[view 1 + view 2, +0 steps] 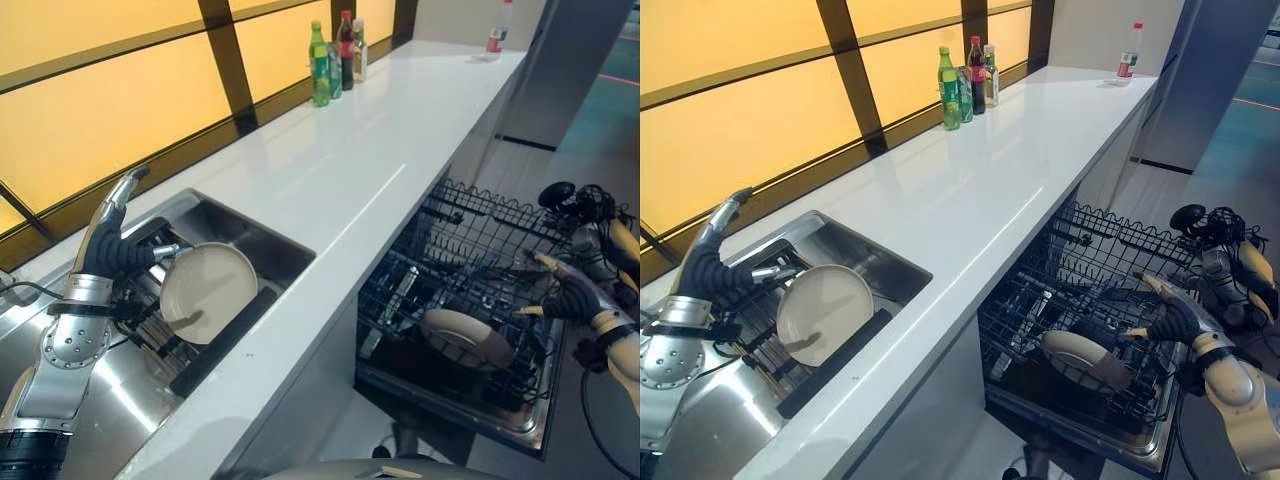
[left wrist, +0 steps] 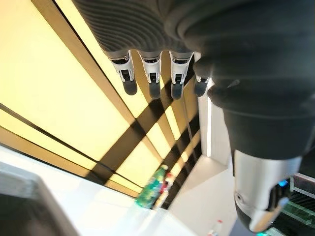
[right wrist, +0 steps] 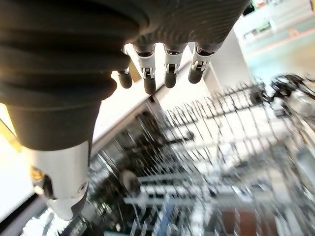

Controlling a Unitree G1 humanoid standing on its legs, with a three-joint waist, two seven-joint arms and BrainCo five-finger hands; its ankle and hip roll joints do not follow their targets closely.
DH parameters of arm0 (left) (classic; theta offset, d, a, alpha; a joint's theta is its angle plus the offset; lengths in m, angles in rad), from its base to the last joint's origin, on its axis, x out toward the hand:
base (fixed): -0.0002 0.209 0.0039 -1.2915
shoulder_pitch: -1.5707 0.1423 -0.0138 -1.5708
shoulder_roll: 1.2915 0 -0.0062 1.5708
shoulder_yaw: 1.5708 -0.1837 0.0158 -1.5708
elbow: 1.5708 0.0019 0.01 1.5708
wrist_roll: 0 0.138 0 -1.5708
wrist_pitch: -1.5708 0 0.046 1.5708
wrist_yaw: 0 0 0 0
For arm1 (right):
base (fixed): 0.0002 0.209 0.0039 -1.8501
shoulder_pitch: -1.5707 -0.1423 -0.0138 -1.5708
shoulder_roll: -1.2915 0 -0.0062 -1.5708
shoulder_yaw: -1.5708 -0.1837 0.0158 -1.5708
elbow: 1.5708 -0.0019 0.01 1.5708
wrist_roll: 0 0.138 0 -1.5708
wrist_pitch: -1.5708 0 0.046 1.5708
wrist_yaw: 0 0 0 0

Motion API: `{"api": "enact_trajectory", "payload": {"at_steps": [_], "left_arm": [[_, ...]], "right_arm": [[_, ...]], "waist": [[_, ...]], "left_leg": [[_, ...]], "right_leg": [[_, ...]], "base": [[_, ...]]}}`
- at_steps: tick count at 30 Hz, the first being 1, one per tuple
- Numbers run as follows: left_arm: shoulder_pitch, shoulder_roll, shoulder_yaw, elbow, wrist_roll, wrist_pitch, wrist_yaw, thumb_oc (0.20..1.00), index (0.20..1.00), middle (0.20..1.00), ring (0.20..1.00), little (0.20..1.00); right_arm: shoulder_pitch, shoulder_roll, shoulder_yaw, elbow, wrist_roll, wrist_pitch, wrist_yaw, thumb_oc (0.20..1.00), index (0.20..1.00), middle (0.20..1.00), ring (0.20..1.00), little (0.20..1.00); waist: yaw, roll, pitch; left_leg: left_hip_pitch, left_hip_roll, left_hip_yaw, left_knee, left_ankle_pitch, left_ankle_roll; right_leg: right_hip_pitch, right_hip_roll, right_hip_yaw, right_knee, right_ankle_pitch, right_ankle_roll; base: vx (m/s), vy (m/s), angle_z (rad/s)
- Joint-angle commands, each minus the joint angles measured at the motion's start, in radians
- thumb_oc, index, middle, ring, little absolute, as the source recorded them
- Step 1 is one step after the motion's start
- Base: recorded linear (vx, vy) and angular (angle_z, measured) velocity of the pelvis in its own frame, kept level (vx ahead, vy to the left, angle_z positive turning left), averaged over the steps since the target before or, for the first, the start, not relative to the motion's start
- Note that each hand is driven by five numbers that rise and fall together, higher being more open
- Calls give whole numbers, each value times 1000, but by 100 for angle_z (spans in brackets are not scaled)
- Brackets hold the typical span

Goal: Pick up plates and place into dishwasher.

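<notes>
- The left hand (image 1: 112, 250), at 9 o'clock, is by the rim of the plate (image 1: 207, 292) in the sink (image 1: 255, 243). Its fingers are straight and relaxed, and the plate leans in a holder so an edge is free to take.
- The right hand (image 1: 575, 295), at 3 o'clock, hangs with slack fingers over the rack (image 1: 470, 260), holding nothing.
- A second plate (image 1: 465, 338) already stands between the rack wires, which keep it on edge.
- Bottles (image 1: 335, 55) stand far at 12 o'clock on the counter (image 1: 360, 150), out of the way.

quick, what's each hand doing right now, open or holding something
Left hand: open, fingers straight, raised beside the plate in the sink rack.
Right hand: open, empty, over the dishwasher rack.
</notes>
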Motion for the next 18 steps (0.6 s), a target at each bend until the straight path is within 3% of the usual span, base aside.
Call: {"api": "enact_trajectory", "payload": {"at_steps": [1, 4, 9, 18], "left_arm": [[3, 105, 7, 31, 73, -60, 63, 1000, 1000, 1000, 1000, 1000], [21, 122, 4, 65, 158, -70, 100, 1000, 1000, 1000, 1000, 1000], [15, 150, -35, 135, 252, -32, 139, 1000, 1000, 1000, 1000, 1000], [6, 223, -129, 228, 471, -7, 245, 1000, 1000, 1000, 1000, 1000]], "right_arm": [[-62, -59, -48, -66, 52, -88, -92, 1000, 1000, 1000, 1000, 1000], [-67, -37, -48, -67, 45, -139, -126, 1000, 1000, 1000, 1000, 1000], [-55, -44, -62, -69, 81, -188, -148, 1000, 1000, 1000, 1000, 1000], [-27, -87, -73, -63, 129, -198, -130, 1000, 1000, 1000, 1000, 1000]], "waist": [[5, -14, -48], [15, -3, -35], [-4, 5, -25], [-40, 21, -40]], "left_leg": [[-172, 18, -79, -101, 139, -7], [-216, 14, -82, -136, 180, -19], [-206, 0, -76, -135, 159, -4], [-143, -42, -72, -170, 130, 22]], "right_leg": [[5, 48, -1, 131, -144, 52], [21, 57, 16, 128, -157, 52], [7, 41, 15, 143, -173, 52], [-54, 6, 1, 166, -155, 80]], "base": [[34, 107, -34], [90, 128, -27], [139, 192, -42], [180, 192, 6]]}}
